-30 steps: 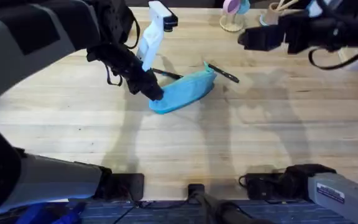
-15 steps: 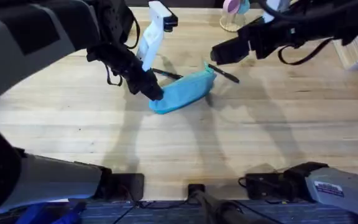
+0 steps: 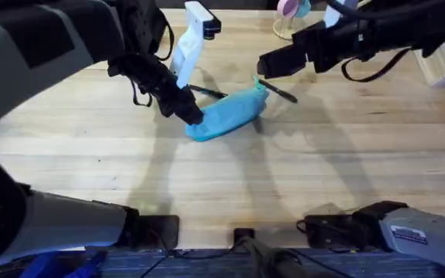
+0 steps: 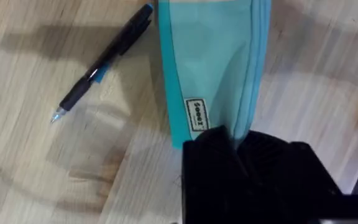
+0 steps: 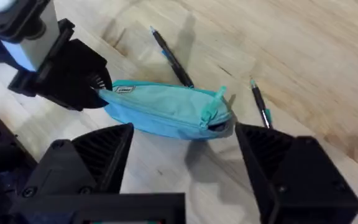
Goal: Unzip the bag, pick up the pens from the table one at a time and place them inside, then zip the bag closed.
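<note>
L gripper [image 3: 191,114] is clamped on the near-left end of the bag [image 3: 229,113], prob. to anchor it so the zip can be pulled against it. R gripper [image 5: 182,155] hangs over the far end w/ fingers spread wide, lined up on the teal pull [image 5: 211,107]; bag looks zipped, contents not visible. Both pens lie on the table [image 3: 284,177]: one [image 5: 171,56] just behind the bag, one [image 5: 259,103] beside the pull end.

Left claw [image 3: 192,114] clamped shut; right claw [image 5: 179,165] wide open, raised.
</note>
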You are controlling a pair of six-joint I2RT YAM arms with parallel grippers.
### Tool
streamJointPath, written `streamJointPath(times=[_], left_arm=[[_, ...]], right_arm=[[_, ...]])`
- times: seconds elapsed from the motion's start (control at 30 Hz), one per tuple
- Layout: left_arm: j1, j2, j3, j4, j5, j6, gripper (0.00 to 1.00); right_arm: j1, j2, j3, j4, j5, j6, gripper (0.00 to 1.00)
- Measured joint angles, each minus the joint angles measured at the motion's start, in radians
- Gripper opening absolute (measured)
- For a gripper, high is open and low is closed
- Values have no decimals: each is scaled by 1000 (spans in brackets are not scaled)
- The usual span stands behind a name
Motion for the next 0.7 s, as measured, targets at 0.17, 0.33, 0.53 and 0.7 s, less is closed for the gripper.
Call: streamJointPath(times=[0.17,0.33,0.53,0.7], left_arm=[[0,0,0,1,0,0,43],[0,0,0,1,0,0,44],[0,0,0,1,0,0,44],[0,0,0,1,0,0,43]], right_arm=[[0,19,0,0,0,10,996],[0,89,0,2,3,14,996],[0,187,0,33,13,14,996],[0,252,0,82,16,17,996]])
